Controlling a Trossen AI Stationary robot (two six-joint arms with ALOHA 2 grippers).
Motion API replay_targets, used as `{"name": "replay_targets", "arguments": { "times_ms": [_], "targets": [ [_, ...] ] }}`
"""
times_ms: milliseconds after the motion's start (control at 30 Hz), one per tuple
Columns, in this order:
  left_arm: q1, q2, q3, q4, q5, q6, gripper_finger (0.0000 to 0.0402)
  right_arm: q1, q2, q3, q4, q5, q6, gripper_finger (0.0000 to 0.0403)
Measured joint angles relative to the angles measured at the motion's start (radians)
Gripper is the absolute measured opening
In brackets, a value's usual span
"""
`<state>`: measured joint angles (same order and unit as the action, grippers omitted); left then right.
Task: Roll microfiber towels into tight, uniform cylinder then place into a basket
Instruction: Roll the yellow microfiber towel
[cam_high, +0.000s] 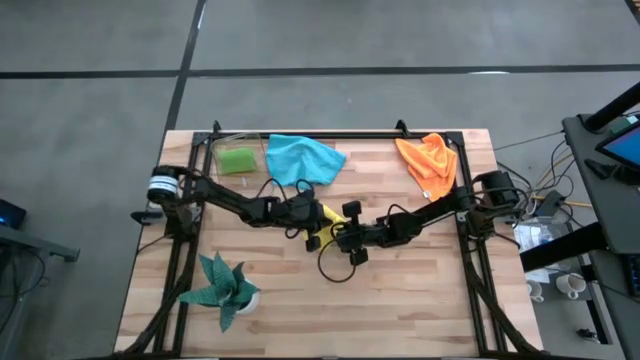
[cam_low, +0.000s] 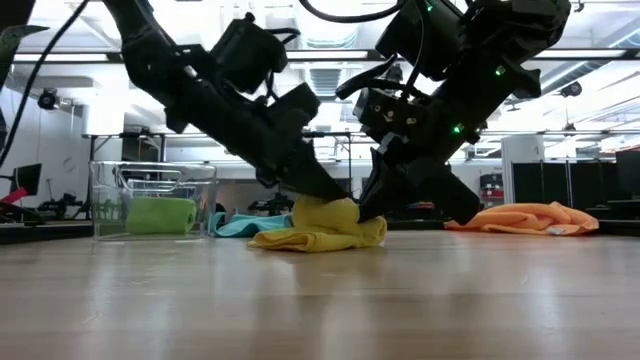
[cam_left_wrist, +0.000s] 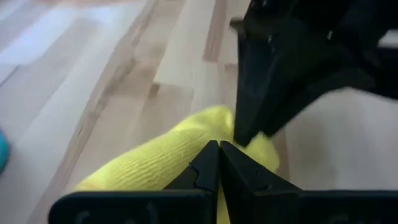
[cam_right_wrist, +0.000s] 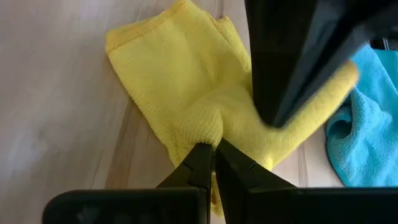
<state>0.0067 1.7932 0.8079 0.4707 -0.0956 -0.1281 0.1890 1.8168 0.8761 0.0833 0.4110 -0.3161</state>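
At the centre of the high view, the yellow towel (cam_high: 327, 217) is pinned between the two arms on the wooden table (cam_high: 420, 300). The left gripper (cam_high: 318, 215) is seen coming in from the left of the frame, its fingers pressed fully together with yellow cloth just beneath the tips, as the left wrist view confirms (cam_left_wrist: 217, 163). The right gripper (cam_high: 338, 236) is met from the right side, closed tight on a puckered fold of the same towel (cam_right_wrist: 213, 158).

In the low view the yellow towel (cam_low: 320, 226) is shown as a bunched, partly rolled lump at mid-frame, resting on the tabletop with both dark arms bearing down on it from above.

The blue towel (cam_high: 303, 158) is spread loosely at upper centre of the high view, just above the grippers. The orange towel (cam_high: 429, 163) is heaped at the upper right, near the edge of the black frame (cam_high: 330, 134). The green towel (cam_high: 237, 160) is seen rolled inside the clear basket (cam_high: 222, 146) at upper left; in the low view it lies at the left of the frame behind the basket's see-through wall (cam_low: 105, 200).

A teal spiky plant (cam_high: 222, 290) in a white pot is set at the lower left of the table, well apart from the action.
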Motion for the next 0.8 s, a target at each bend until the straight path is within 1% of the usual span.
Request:
{"name": "replay_targets", "arguments": {
  "times_ms": [100, 800],
  "targets": [
    [-0.002, 0.007, -0.004, 0.0, 0.0, -0.022, 0.0, 0.0, 0.0, 0.0, -0.003, 0.0, 0.002, 0.0008],
    [-0.002, 0.005, -0.075, -0.015, -0.012, -0.047, 0.0, 0.003, 0.001, 0.0, -0.002, 0.008, 0.002, 0.0008]
  ]
}}
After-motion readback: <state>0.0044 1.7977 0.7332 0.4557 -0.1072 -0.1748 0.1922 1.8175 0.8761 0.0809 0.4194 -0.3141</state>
